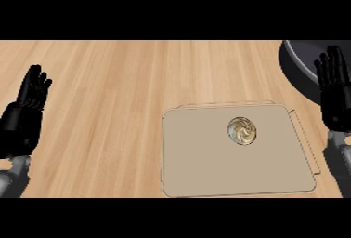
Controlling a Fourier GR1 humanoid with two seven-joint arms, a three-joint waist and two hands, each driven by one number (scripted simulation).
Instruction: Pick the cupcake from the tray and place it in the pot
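Observation:
A small cupcake with swirled beige frosting sits on a flat tan tray, a little right of the tray's middle. The dark pot shows only partly at the upper right corner. My right hand stands open with fingers up at the right edge, in front of the pot and to the right of the tray. My left hand rests open, fingers up, at the left edge, far from the tray. Neither hand touches anything.
The wooden counter stretches across the view. The tray lies at the lower right, its near edge close to the bottom of the picture.

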